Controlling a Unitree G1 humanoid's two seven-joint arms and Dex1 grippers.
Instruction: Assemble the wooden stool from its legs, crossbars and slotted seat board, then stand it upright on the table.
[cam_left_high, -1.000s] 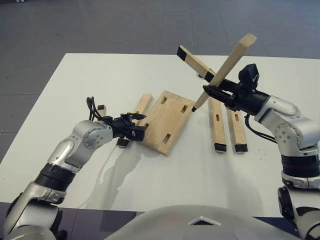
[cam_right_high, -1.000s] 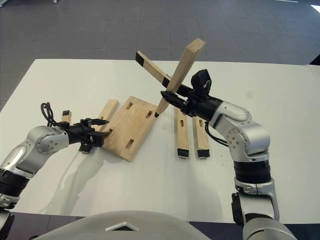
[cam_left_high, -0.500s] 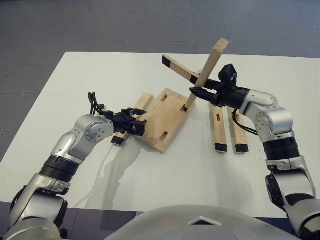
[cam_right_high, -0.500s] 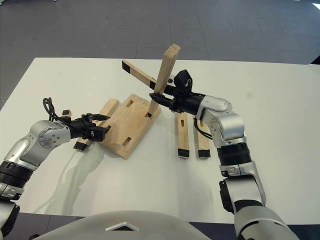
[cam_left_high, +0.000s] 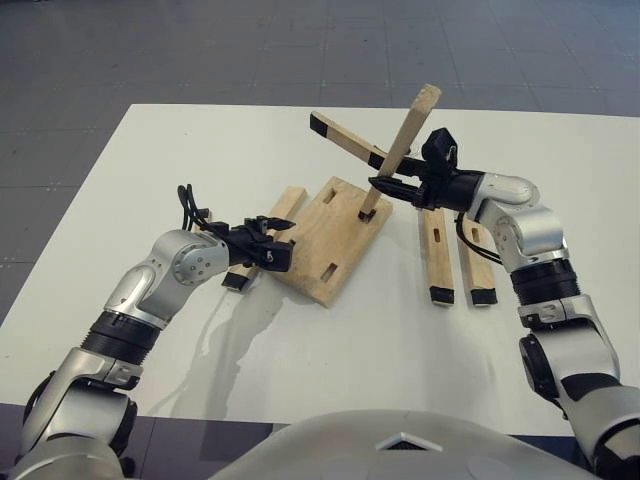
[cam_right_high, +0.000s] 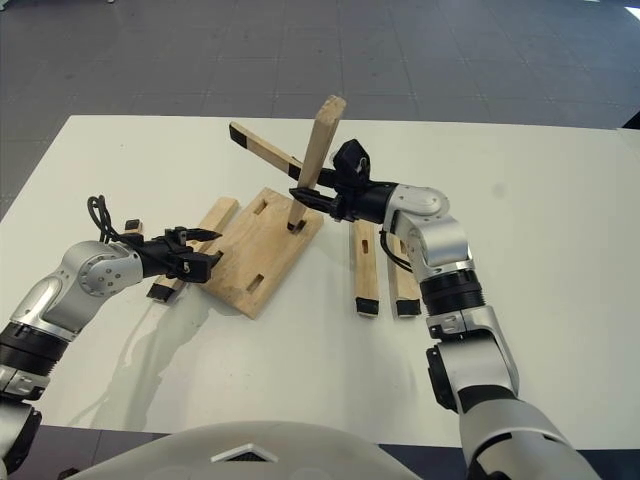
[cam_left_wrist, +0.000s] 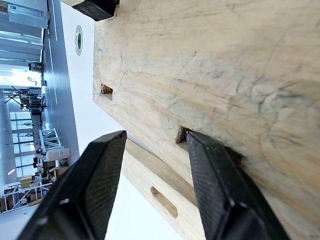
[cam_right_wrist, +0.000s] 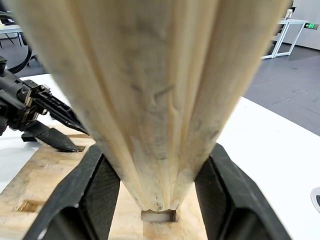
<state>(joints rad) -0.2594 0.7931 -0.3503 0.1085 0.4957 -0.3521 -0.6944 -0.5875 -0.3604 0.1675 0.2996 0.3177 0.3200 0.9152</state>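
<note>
The seat board (cam_left_high: 325, 245), a pale, rough-grained wooden rectangle cut with small oblong slots, lies skewed on the white tabletop (cam_left_high: 180, 150). Its left side rests on a propping leg (cam_left_high: 284, 206) that runs near to far beneath it.

The right gripper (cam_left_high: 385, 185) has its black fingers closed on either side of a leg (cam_left_high: 408, 128). This square wooden bar stands steeply, its top leaning away and to the right. Its black-tipped lower end sits at a slot near the board's far right corner; in the right wrist view the end (cam_right_wrist: 152, 150) is right over that slot. A crossbar (cam_left_high: 345, 140) meets the leg at mid-height and points up and to the far left, ending in a black cap.

The left gripper (cam_left_high: 272, 245) is at the board's left edge with its fingers (cam_left_wrist: 215, 195) spread apart, one over the board by a slot, the other off the edge.

Two legs (cam_left_high: 435, 250) lie flat just right of the board, side by side and parallel, with black caps at their near ends.
</note>
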